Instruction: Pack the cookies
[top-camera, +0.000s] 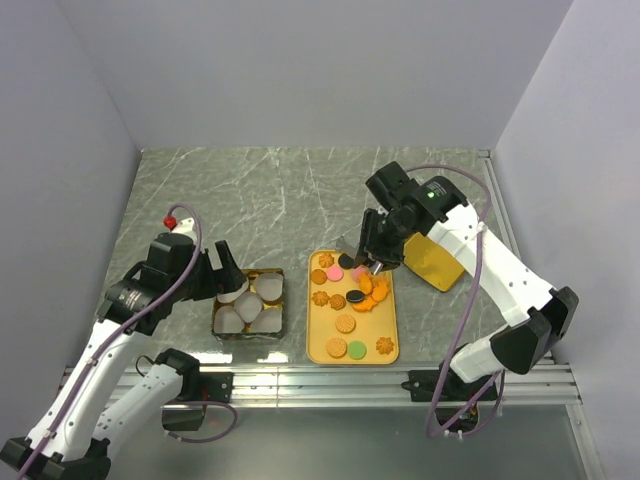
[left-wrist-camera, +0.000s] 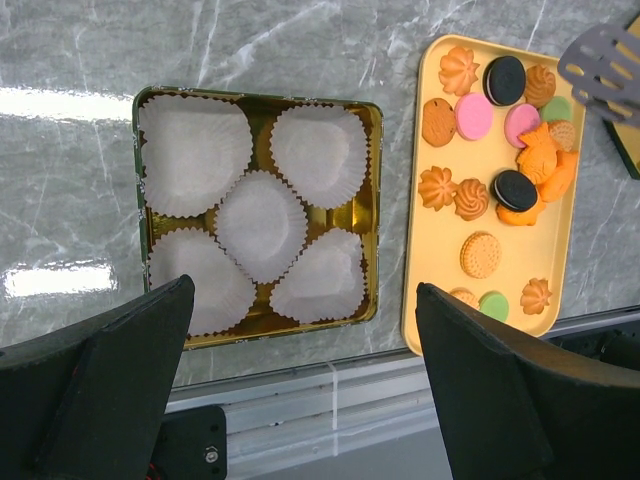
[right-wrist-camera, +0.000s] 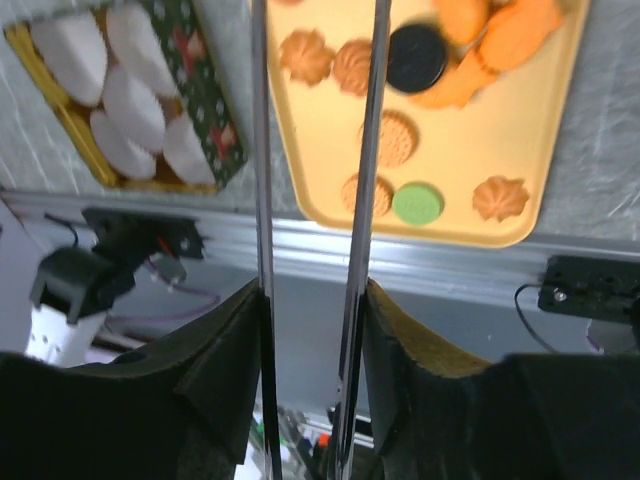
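Left end effector (top-camera: 228, 278): black fingers spread wide and holding nothing, over the left edge of a square metal tin (right-wrist-camera: 205, 90). From its wrist camera the two fingers block the near corners of the view.

The tin lies on the grey marbled table (top-camera: 280, 200). It is shiny gold inside and dark green with small red motifs outside. Five white fluted paper cups (left-wrist-camera: 262, 225) fill it, four at the corners and one in the middle. All are empty.

Just right of the tin lies a flat yellow plastic tray with rounded corners (left-wrist-camera: 432, 270), which carries all the cookies (left-wrist-camera: 481, 254). These are small tan rounds, orange-brown piped flower shapes, smooth pink and green discs, and dark chocolate discs. Several orange ones overlap in a heap at the tray's far right, so their outlines are hard to separate. One near cookie is partly hidden behind a finger.

Right end effector (right-wrist-camera: 312, 300): over the tray's far end, pinching a thin metal tool (right-wrist-camera: 262, 150). The tool's two long strips run between the padded fingers. From above, the tool's tip shows just left of the gripper. In the left wrist view a grey slotted head is cut off by the frame edge.

Further right, a mustard-yellow rectangular piece (top-camera: 437, 262) lies partly under the right arm.
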